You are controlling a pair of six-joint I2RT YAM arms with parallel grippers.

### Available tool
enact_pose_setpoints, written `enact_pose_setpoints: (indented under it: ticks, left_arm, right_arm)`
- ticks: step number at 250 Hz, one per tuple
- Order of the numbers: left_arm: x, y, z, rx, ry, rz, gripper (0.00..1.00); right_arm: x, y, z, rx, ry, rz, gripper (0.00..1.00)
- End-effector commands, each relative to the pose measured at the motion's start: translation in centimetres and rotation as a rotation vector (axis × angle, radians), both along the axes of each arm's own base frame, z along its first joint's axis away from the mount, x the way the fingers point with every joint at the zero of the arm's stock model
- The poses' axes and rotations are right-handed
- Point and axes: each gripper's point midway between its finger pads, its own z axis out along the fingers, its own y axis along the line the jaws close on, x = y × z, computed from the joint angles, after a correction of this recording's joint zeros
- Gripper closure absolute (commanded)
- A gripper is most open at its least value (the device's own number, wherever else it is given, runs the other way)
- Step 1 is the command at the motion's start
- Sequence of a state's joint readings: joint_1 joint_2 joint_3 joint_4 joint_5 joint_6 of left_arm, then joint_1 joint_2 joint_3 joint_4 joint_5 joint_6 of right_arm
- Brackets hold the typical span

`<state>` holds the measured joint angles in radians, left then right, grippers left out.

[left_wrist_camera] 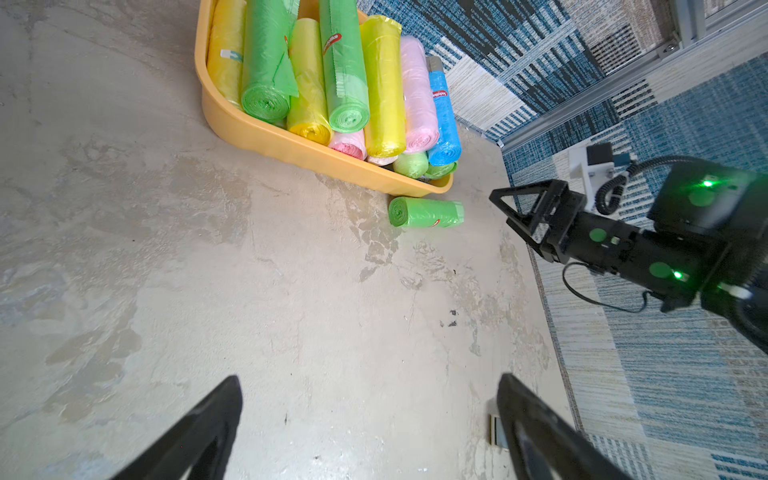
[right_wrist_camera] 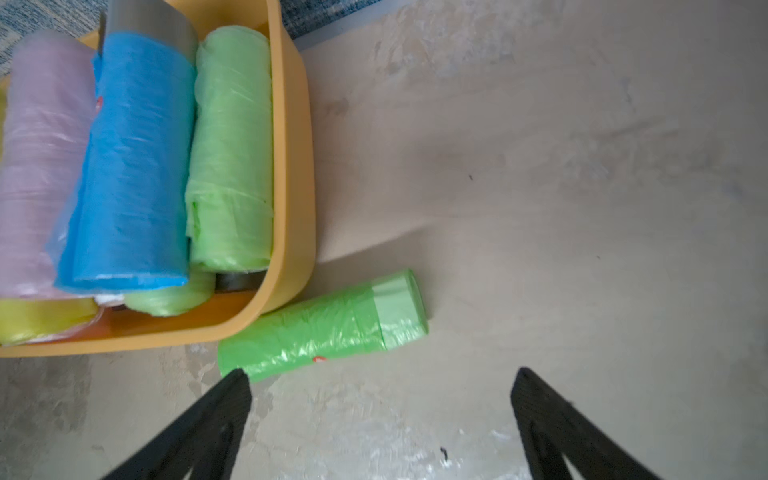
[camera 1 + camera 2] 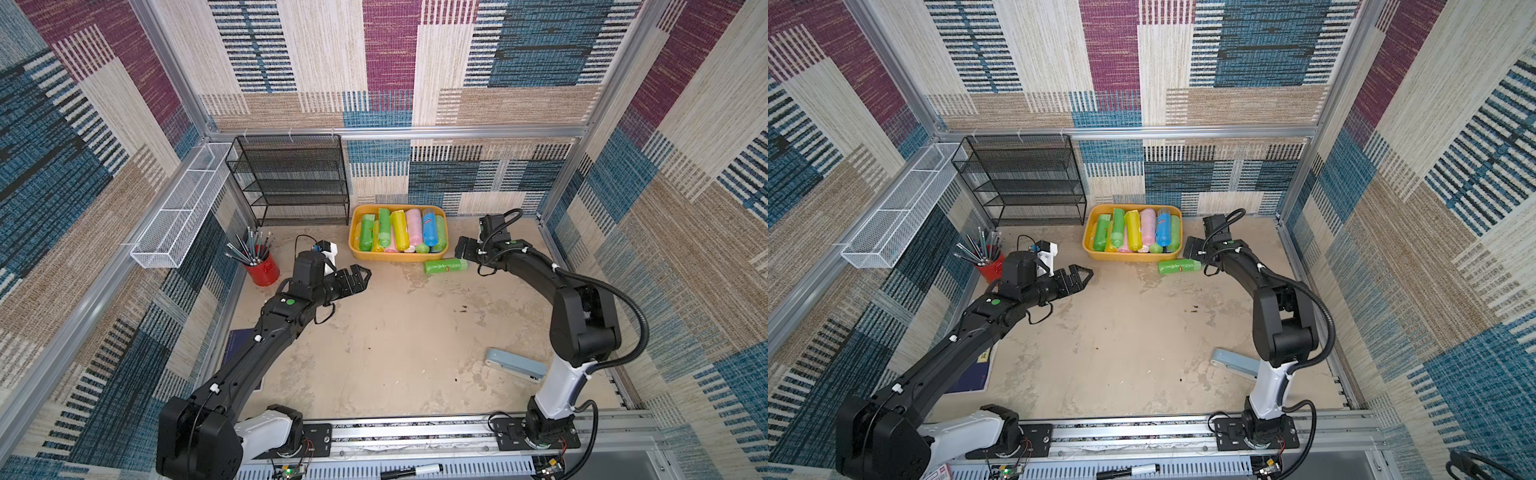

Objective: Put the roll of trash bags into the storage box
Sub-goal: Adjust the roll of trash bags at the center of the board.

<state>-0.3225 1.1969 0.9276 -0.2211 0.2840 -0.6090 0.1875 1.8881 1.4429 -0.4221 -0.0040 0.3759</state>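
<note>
1. Roll of trash bags [image 3: 445,266] [image 2: 324,328]: the green one is lying on its side on the table [image 3: 395,332], outside the storage box [image 3: 397,256], at about 5 o'clock from the box's middle in both top views.
2. Whether it is touching the box's near right corner is not showing; it is lying just beside it. In the right wrist view a black finger is covering only the lower edge of one end, and its small red label is too small to read.
3. Its long axis is running roughly 9 to 3 o'clock, along the box's near wall. The paler band is pointing toward 3 o'clock.
4. Coloured rolls are filling the box in layers, the upper ones mostly hiding the lower.
5. Right gripper [image 2: 380,376] is hanging near the roll's 3 o'clock end, jaws standing wide apart and holding nothing.
6. Left gripper [image 3: 360,281] is hovering well apart at the roll's 9 o'clock, jaws also spread wide and empty; bare table is lying between them.
7. Farther off, a red pencil cup [image 3: 262,270] is standing at 9 o'clock and a black mesh rack [image 3: 291,183] at 11 o'clock.
8. At 5 o'clock the right arm is partly hiding a pale blue stapler [image 3: 515,365].
</note>
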Motion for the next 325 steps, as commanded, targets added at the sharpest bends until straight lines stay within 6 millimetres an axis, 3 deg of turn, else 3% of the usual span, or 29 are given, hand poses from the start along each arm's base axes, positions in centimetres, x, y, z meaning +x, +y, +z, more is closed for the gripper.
enact_pose_setpoints:
  ticks: [1, 32, 36, 74, 116, 139, 222, 325]
  left_arm:
    - [0.1, -0.1, 0.9, -0.011, -0.03, -0.005, 0.04]
    - [-0.2, 0.3, 0.7, 0.007, -0.027, 0.005, 0.04]
    - [-0.2, 0.3, 0.6, 0.009, -0.025, 0.005, 0.04]
    - [-0.6, 0.6, 0.4, 0.017, -0.027, 0.014, 0.04]
    - [-0.7, 0.9, 0.2, 0.032, -0.025, 0.019, 0.03]
    - [-0.6, 1.0, 0.0, 0.039, -0.024, 0.022, 0.03]
    - [-0.4, 0.8, -0.6, 0.046, -0.008, 0.017, 0.03]
    - [-0.1, 1.1, -0.8, 0.055, -0.019, 0.032, 0.02]
  right_arm:
    - [1.0, -0.3, -2.0, -0.038, 0.057, 0.009, 0.01]
    - [2.2, -0.4, -3.8, -0.055, 0.095, -0.005, 0.01]
    - [2.8, -0.4, -3.1, -0.055, 0.078, -0.006, 0.01]
    - [4.6, -0.9, -3.4, -0.105, 0.08, -0.011, 0.01]
    - [5.2, -1.5, -3.8, -0.183, 0.1, 0.025, 0.01]
    - [5.0, -2.4, -4.5, -0.23, 0.139, 0.003, 0.01]
    - [3.6, -2.5, -6.5, -0.235, 0.218, 0.011, 0.0]
    - [-0.7, 0.7, -5.8, -0.142, 0.227, 0.091, 0.09]
